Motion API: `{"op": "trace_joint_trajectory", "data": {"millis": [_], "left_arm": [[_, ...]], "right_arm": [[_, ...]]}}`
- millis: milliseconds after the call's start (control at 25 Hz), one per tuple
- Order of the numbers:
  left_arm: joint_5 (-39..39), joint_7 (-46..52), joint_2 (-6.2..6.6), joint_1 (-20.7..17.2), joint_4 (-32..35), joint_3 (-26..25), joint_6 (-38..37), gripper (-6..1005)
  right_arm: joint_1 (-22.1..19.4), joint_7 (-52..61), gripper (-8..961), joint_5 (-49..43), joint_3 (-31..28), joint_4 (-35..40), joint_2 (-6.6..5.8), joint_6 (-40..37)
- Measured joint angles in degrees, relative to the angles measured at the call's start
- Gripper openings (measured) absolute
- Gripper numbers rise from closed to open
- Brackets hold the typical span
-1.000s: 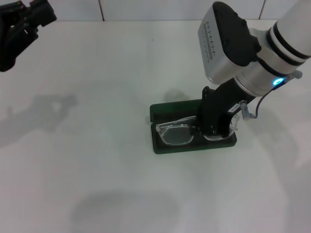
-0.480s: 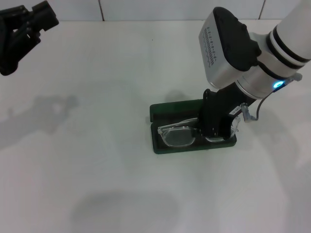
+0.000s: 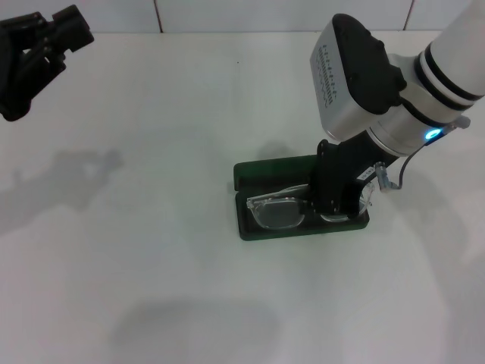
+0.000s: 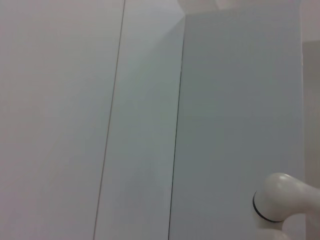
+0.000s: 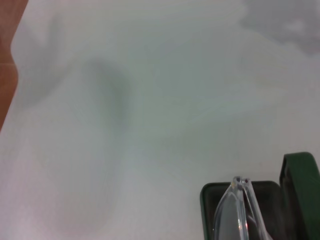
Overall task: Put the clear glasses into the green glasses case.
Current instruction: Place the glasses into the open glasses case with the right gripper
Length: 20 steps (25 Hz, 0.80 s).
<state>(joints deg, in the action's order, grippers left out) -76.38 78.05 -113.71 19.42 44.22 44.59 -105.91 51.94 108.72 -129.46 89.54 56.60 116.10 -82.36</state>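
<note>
Clear glasses (image 3: 282, 209) in green glasses case (image 3: 250, 226) | right end effector (image 3: 337, 205) angled down, clamped on them | left end effector (image 3: 34, 45) raised, grip unclear

Small print on the right arm's silver housing (image 3: 331, 64) is illegible

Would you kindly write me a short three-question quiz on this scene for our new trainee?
1. True or false: the green glasses case lies open on the table.
2. Which gripper is down at the clear glasses: A) left, B) right?
3. Fill in: the left gripper is raised at the far ____ corner of the head view.

Key: 1 true. 2 B, the right gripper is at the case. 3 left.
</note>
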Motion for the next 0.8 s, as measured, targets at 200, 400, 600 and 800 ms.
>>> {"op": "trace_joint_trajectory", "data": {"millis": [200, 400, 600, 800], "left_arm": [[-0.03, -0.33, -0.01, 0.0, -0.09, 0.11, 0.0, 122], [-1.06, -0.45, -0.02, 0.12, -0.12, -0.08, 0.0, 122], [-1.31, -0.53, -0.01, 0.32, -0.34, -0.12, 0.0, 122], [-1.32, -0.93, -0.01, 0.43, -0.84, -0.12, 0.0, 123]], "right_arm": [[-0.09, 0.0, 72, 0.0, 0.23, -0.35, 0.0, 0.51], [-0.09, 0.08, 76, -0.27, 0.63, -0.58, 0.06, 1.34], [-0.09, 0.08, 83, -0.09, 0.66, -0.9, 0.09, 1.54], [-0.09, 0.06, 90, -0.1, 0.65, -0.9, 0.09, 1.68]]}}
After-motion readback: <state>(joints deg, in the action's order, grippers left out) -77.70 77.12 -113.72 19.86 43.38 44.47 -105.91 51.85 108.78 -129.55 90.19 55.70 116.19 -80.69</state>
